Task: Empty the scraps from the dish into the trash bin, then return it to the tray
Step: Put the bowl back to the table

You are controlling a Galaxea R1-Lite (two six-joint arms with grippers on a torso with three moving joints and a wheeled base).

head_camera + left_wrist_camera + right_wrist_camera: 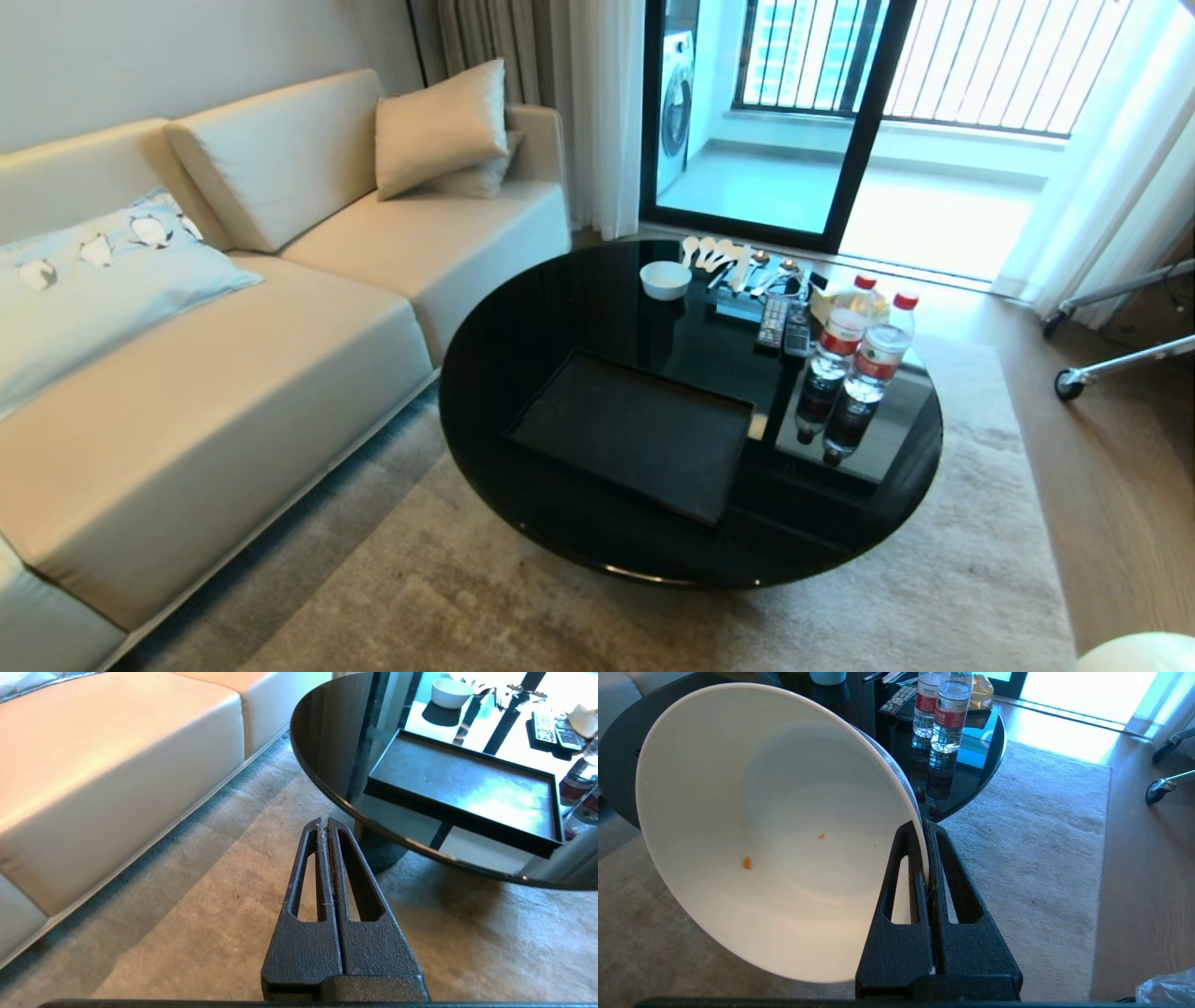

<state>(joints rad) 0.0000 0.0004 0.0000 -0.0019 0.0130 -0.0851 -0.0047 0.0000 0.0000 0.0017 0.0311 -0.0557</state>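
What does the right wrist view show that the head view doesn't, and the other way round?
Only the right wrist view shows the right gripper shut on the rim of the dish, with two tiny orange bits inside. Only the head view shows the empty tray. Both show the black table and two water bottles.

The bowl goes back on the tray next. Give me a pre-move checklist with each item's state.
1. Right tool shut on the bowl rim: ok.
2. Bowl emptied: ok, only two tiny orange specks left.
3. Tray free for the bowl: ok.
4. Bottles stand off the tray: ok.
5. Left tool shut, holding nothing, above the rug: ok.
6. Bowl's height relative to the table edge: cannot tell.
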